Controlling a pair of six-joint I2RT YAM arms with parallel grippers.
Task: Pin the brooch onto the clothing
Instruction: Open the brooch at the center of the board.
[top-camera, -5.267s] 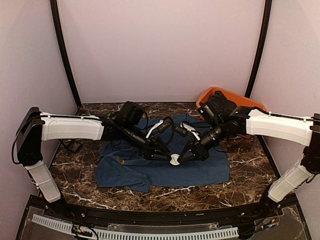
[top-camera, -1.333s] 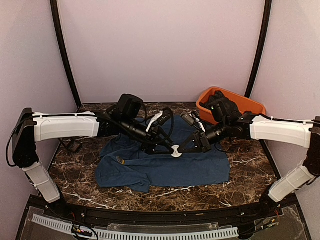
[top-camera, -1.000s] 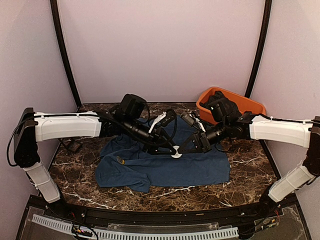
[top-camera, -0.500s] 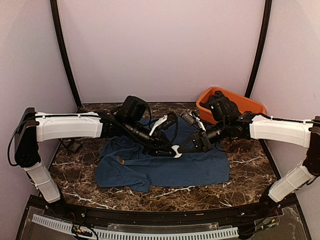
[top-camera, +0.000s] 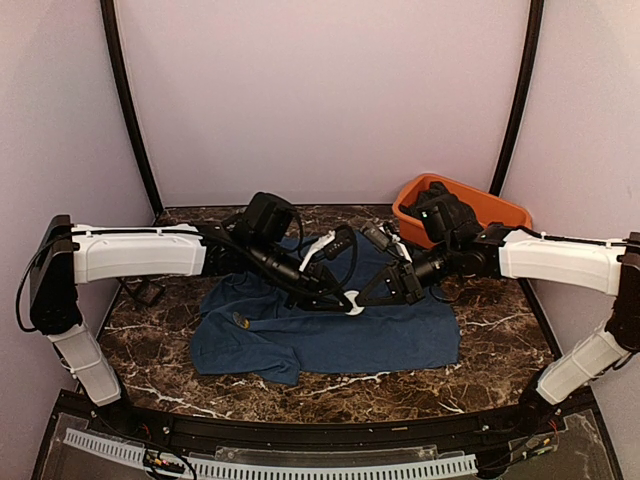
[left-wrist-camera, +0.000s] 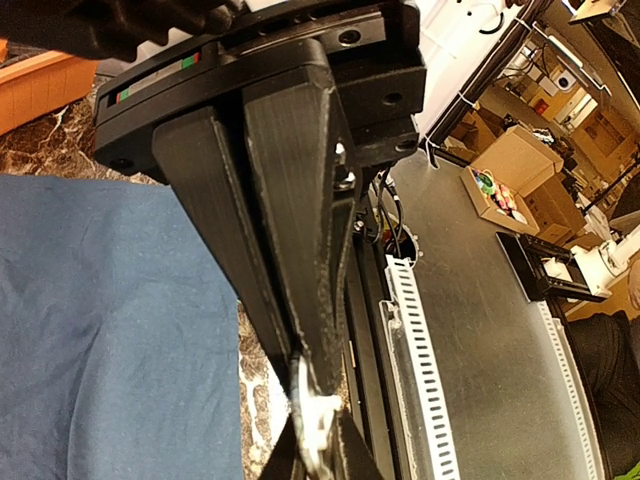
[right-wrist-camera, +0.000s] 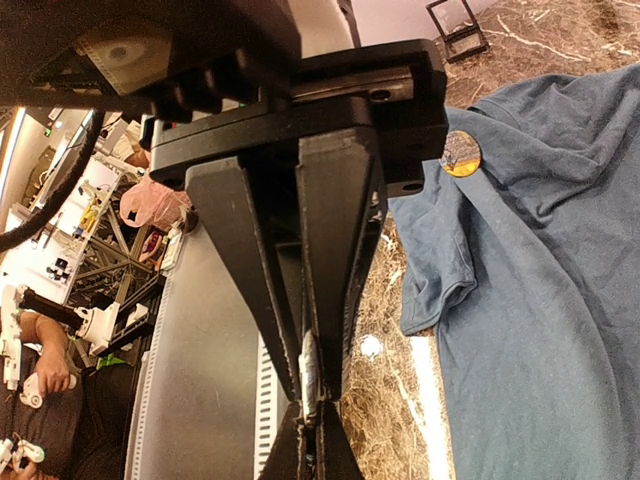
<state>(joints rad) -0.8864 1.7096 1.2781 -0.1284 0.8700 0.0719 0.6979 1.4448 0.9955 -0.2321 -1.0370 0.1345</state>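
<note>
Brooch (top-camera: 352, 302), white: is being held above the middle of the navy T-shirt (top-camera: 330, 340), with the left gripper (top-camera: 338, 298) and right gripper (top-camera: 366, 298) each clenched on its edge. T-shirt is being carried, rumpled, by the marble surface (top-camera: 480, 350). Orange tub (top-camera: 500, 210): beyond the T-shirt's far right corner.

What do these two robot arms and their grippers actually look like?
The left arm and right arm have smooth white shells on their long segments, black joints, and black cables looping near the wrists. The left gripper and right gripper are matt black, each with two flat fingers tapering to narrow tips. A small red-and-green stripe marks the left gripper's body.
</note>
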